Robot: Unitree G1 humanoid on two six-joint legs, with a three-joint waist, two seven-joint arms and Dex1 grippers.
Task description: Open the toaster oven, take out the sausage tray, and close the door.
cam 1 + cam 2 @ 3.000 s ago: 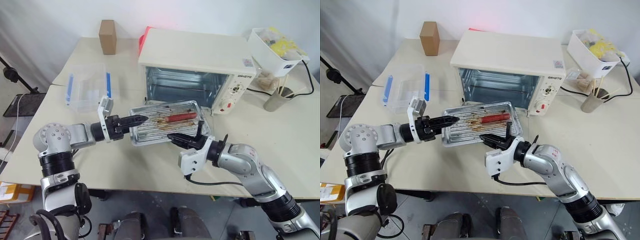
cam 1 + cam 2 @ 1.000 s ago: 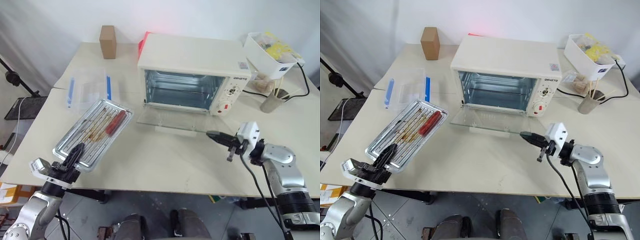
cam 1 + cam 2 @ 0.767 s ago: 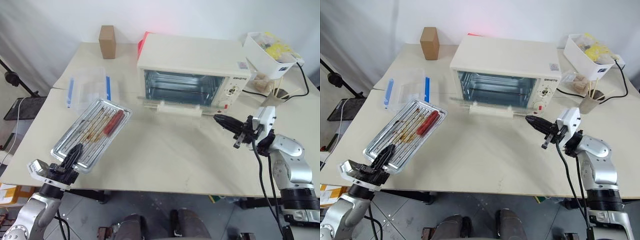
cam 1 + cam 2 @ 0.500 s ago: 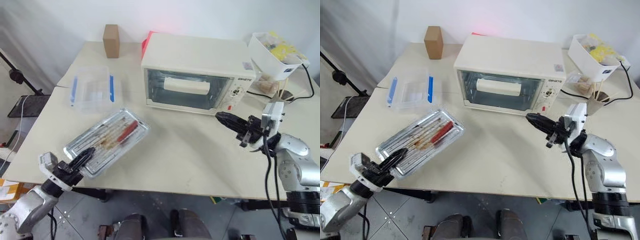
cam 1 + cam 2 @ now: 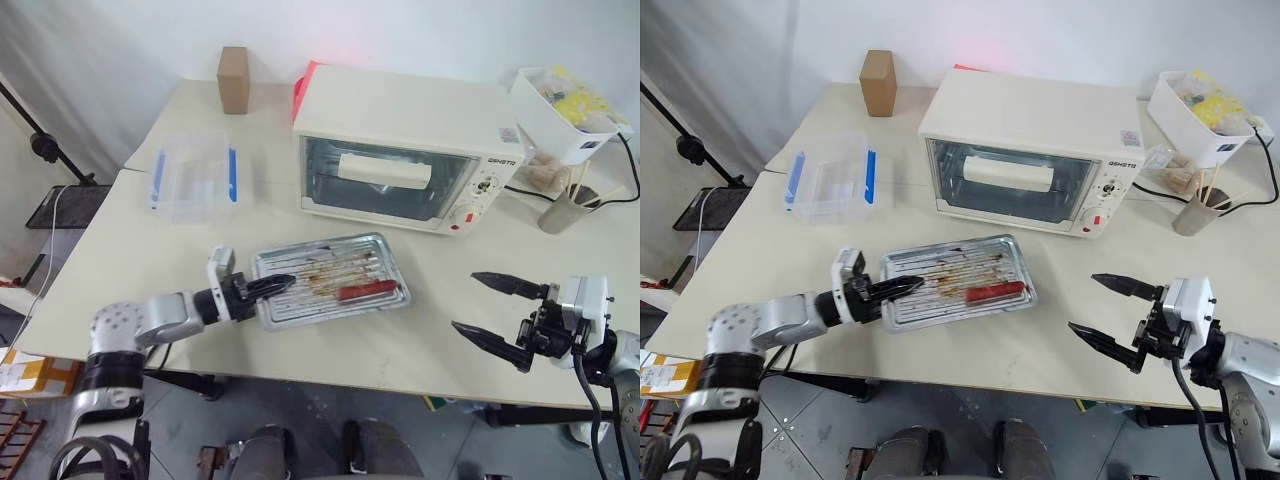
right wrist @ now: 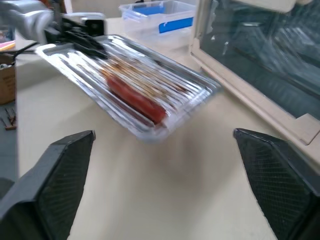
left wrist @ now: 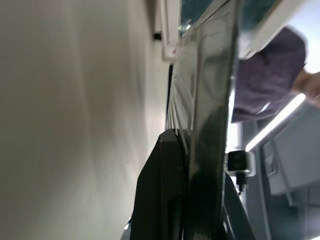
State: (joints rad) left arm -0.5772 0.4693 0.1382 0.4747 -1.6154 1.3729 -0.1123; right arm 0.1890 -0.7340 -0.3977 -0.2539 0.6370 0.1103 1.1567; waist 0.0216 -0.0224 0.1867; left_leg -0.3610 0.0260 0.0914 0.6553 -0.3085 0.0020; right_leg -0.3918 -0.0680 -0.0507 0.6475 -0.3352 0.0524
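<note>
Sausage tray (image 5: 331,279) now sits near the table's (image 5: 130,260) front edge before the toaster oven (image 5: 405,150) — door (image 5: 388,180) newly shut — left gripper (image 5: 272,287) clamped on its rim, right gripper (image 5: 500,315) spread wide, empty: task essentially complete.

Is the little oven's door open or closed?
Closed. The door stands upright against the toaster oven, with its white bar handle up near the top.
</note>
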